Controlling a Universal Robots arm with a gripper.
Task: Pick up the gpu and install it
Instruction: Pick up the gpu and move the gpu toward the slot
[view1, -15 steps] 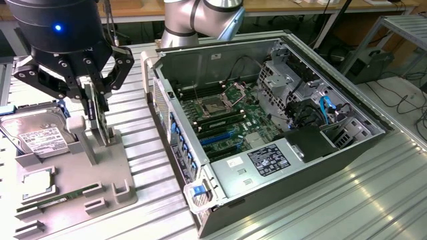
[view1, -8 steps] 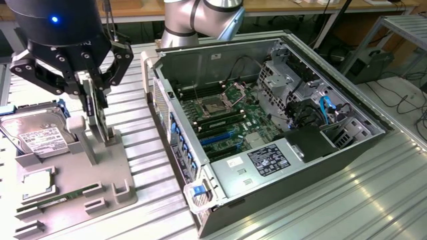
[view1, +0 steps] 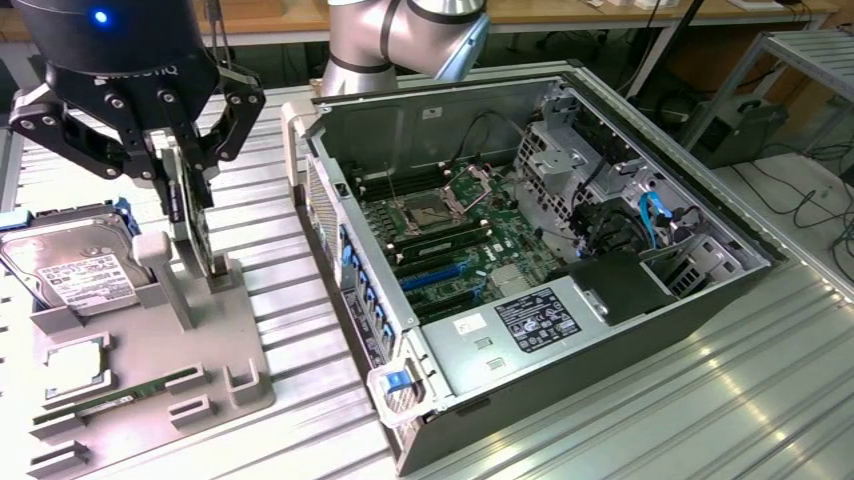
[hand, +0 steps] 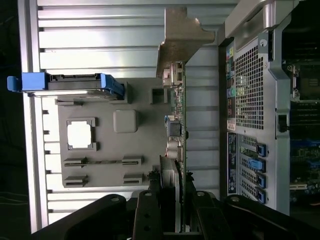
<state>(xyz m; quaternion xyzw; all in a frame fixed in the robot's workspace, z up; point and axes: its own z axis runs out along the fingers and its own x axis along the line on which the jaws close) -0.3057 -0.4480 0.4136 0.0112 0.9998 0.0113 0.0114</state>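
the hand (view1: 187, 195) is raised over a grey holder tray (view1: 200, 350) at the exterior view's left and is clamped on the gpu (view1: 198, 245), with one finger pressed against each face of the card. the gpu is held upright in the air, and its lower edge is lifted clear of the tray's slots. in the wrist view the gpu (hand: 179, 135) is seen edge-on, running between the two black fingers (hand: 150, 215) of the hand (hand: 175, 220), and its silver bracket (hand: 182, 37) is carried at the end away from the hand. a hard drive (view1: 67, 265) with blue side rails is propped at a tilt on the same tray (hand: 105, 142), beside the gpu; the drive (hand: 65, 82) is seen edge-on in the wrist view. a square processor chip (view1: 74, 365) (hand: 80, 135) and a narrow memory stick (view1: 120, 397) (hand: 102, 161) are laid in other pockets of the tray. an open computer case (view1: 427, 120) (hand: 250, 90) is laid on its side just beside the tray, at the exterior view's right, with its motherboard exposed. everything is carried on a slatted metal bench (view1: 667, 400) (hand: 100, 35).
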